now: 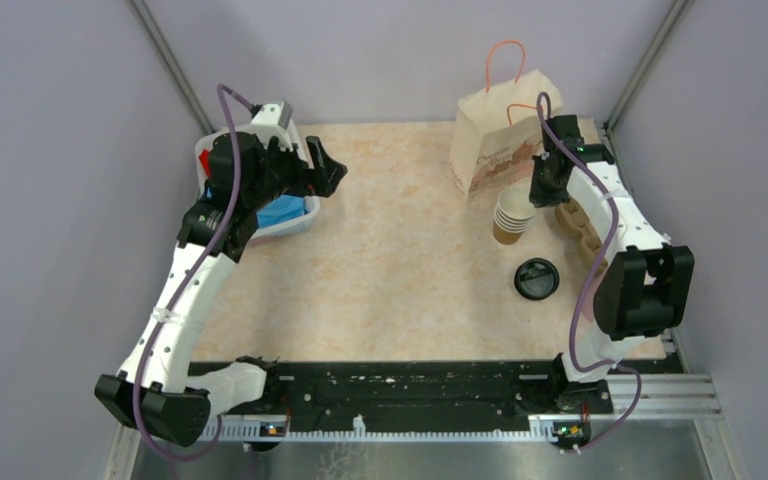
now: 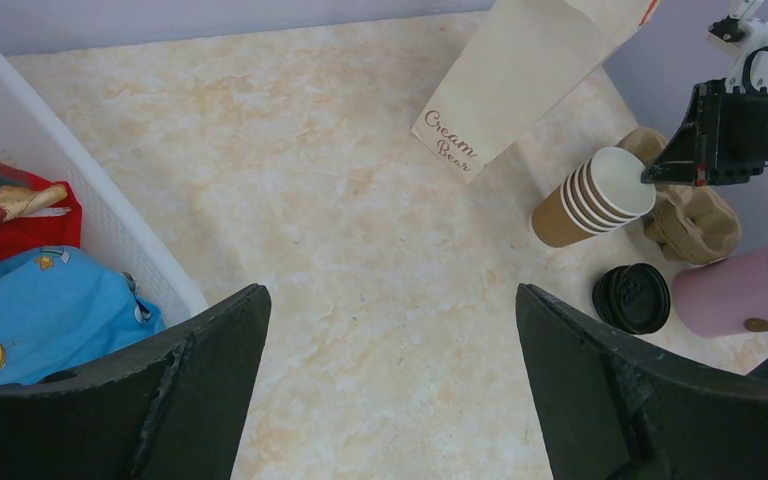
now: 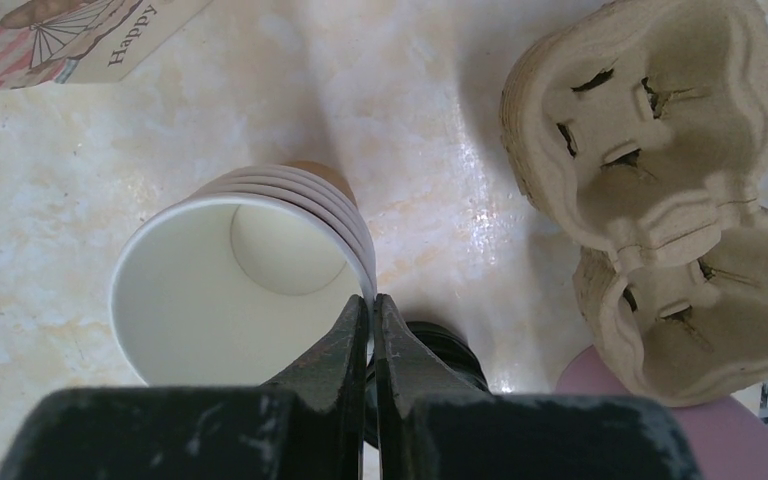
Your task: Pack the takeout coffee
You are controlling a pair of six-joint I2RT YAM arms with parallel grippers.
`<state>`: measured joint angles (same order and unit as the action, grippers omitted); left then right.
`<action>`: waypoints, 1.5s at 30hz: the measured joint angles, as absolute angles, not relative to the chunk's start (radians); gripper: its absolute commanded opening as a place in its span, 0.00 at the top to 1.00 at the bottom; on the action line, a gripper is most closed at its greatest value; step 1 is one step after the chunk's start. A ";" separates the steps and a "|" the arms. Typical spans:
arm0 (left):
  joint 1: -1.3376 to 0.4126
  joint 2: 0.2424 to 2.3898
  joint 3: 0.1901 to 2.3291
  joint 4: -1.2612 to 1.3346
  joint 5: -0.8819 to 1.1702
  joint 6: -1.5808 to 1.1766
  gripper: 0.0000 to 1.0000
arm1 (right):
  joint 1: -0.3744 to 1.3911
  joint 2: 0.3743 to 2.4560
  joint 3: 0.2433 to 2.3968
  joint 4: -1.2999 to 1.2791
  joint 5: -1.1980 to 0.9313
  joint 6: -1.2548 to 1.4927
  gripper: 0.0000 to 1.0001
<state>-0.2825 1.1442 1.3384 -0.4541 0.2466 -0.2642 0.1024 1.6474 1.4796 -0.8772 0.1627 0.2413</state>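
Since the stack of brown paper cups (image 1: 513, 215) stands on the bench (image 1: 390, 250), right of centre in the top view, and no cup sits in the moulded-pulp tray (image 3: 660, 200), the task is judged to be at its opening step: one cup is being separated from the stack. The paper bag (image 1: 500, 140) is seen above the cups at the upper right, the tray just right of them, and the nested black lids (image 1: 537, 278) below them, lying on the bench. The next move is judged to call for a straight lift of the uppermost cup (image 3: 230, 270), so that the cups nested beneath are left behind and not dragged up or toppled.

The right arm is folded sharply at the elbow by the right edge of the top view, its wrist pointed down over the stack. The right gripper (image 3: 372, 305) is clenched, its fingers pinched on the rim of the uppermost cup, one inside the wall and one outside. The left arm is reached to the upper left, above the white basket (image 1: 260, 215), and the left gripper (image 2: 390, 295) is released, its fingers (image 2: 190, 400) spread wide around nothing.
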 measured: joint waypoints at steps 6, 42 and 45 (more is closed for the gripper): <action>-0.282 1.144 1.338 -0.454 0.247 -0.266 0.02 | 0.102 1.642 1.509 -0.908 0.163 0.253 1.00; -0.282 1.112 1.334 -0.489 0.087 -0.291 0.02 | 0.679 1.612 1.678 -0.851 0.058 0.234 1.00; -0.282 1.066 1.322 -0.506 0.022 -0.294 0.02 | 0.768 1.749 1.647 -0.794 0.033 0.248 1.00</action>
<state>-0.2821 1.0664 1.3216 -0.5064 0.0223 -0.2939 0.7681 1.7489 1.6466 -0.7944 0.0326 0.2481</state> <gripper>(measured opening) 0.982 0.010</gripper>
